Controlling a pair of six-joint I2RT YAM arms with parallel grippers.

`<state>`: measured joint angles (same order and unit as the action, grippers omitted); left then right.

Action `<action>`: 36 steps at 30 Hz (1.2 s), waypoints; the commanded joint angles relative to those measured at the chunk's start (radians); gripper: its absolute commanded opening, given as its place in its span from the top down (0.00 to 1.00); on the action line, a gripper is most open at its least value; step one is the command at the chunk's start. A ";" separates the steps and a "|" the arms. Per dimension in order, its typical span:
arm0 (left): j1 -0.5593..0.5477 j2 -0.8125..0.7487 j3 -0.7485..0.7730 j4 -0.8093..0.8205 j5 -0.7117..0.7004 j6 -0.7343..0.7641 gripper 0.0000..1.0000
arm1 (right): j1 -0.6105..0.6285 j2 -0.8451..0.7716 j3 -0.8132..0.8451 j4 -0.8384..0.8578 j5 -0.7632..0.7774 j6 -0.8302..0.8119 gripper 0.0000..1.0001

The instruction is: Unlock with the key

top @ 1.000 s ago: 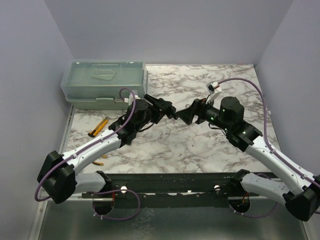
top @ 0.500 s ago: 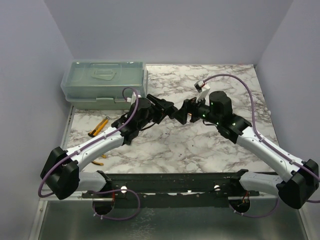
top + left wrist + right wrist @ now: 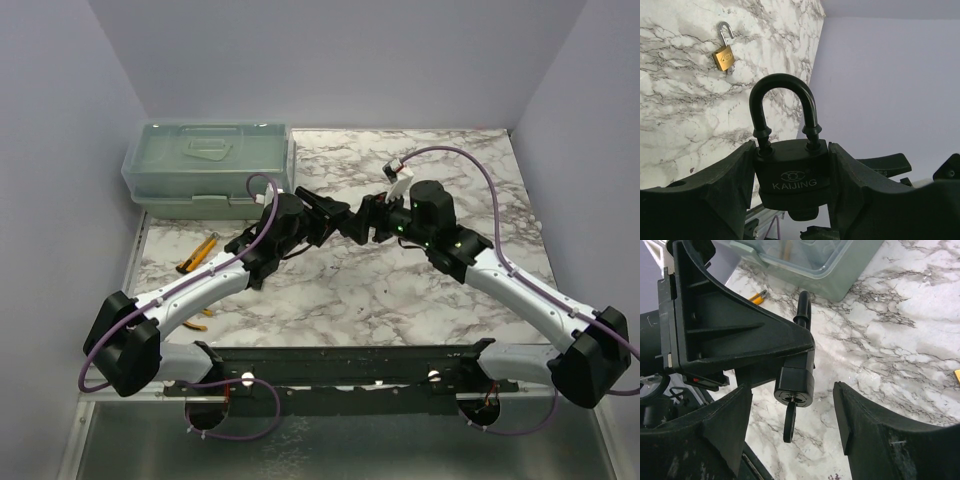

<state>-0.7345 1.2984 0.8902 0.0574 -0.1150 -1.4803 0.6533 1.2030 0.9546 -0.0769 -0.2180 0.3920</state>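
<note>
Left gripper (image 3: 791, 165) is clamped on the body of a black padlock (image 3: 792, 175). One finger (image 3: 725, 185) presses each side and the shackle stands up, closed. Left wrist view reads the padlock's front face.

Right gripper (image 3: 792, 400) has its jaws released and fairly wide. Its fingers (image 3: 870, 430) sit either side of the padlock's underside, with a gap on both sides, touching nothing that can be seen.

The key (image 3: 789, 422) is stuck in the keyhole in the padlock's bottom face. Its black head hangs down edge-on between the right fingers and only a sliver of the blade shows.

Only the right wrist view shows the keyhole. In the left wrist view the key's black head shows under the padlock body.

Only the left wrist view shows a brass padlock (image 3: 724, 56), lying on the marble table (image 3: 680, 100) well apart, with its shackle swung open.

Top view shows both arms raised over the table middle. The gripper tips meet nose to nose, but the padlock and key are too small and dark there to tell.

Top view also gives a clear plastic box (image 3: 205, 165) at the back left corner. A yellow-handled tool (image 3: 197, 253) lies in front of it.
</note>
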 commanded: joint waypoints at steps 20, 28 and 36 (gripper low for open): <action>-0.002 -0.005 0.041 0.094 0.031 -0.059 1.00 | 0.059 0.079 0.026 0.098 0.206 0.119 0.45; 0.000 0.000 0.042 0.103 0.035 -0.063 1.00 | 0.070 0.096 0.024 0.108 0.250 0.118 0.55; -0.001 -0.005 0.030 0.105 0.032 -0.060 1.00 | 0.072 0.084 0.008 0.115 0.256 0.119 0.88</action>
<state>-0.7345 1.3075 0.8902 0.0616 -0.1009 -1.5253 0.7216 1.2892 0.9565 0.0055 0.0032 0.5068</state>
